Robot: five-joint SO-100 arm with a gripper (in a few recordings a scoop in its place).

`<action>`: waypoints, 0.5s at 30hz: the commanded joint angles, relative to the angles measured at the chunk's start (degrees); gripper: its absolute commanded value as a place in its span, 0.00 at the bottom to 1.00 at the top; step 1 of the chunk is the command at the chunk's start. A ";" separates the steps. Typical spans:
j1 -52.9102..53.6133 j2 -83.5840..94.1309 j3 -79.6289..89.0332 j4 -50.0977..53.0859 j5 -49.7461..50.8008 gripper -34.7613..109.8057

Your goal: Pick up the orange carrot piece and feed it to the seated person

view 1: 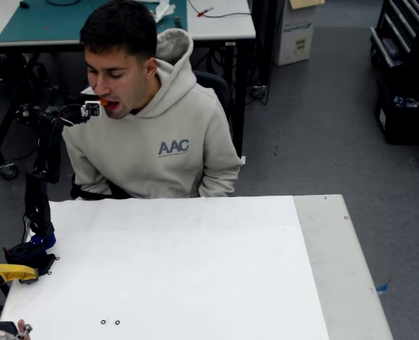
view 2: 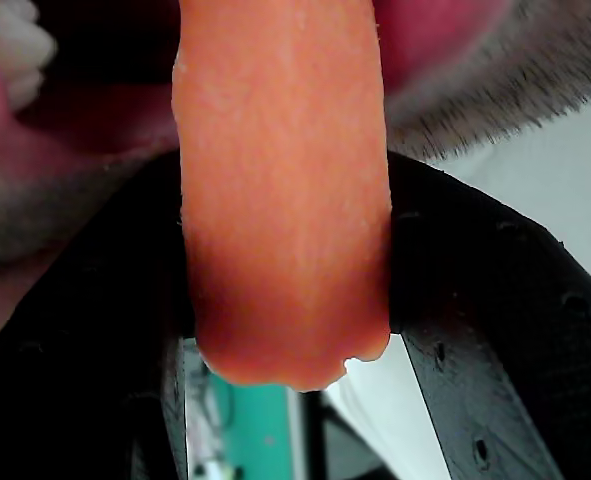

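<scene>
At the near left corner of the white table (view 1: 195,269) sits a yellow clamp (view 1: 7,273) by the arm's base. The arm rises to the far left, its gripper (view 2: 285,290) clamped on the carrot (view 2: 280,190), whose tip enters the person's (view 1: 159,134) open mouth.

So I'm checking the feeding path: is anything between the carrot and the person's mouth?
Nothing visible is in the way. The carrot sits clamped between the black jaws of the gripper, and in the wrist view its far end already reaches into the open mouth of the person, with no hand or object between.
</scene>
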 commanded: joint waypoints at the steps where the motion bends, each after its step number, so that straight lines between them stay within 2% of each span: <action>1: 0.09 0.09 -1.67 -3.16 0.97 0.22; 15: 0.18 -1.76 -1.67 -3.69 0.09 0.22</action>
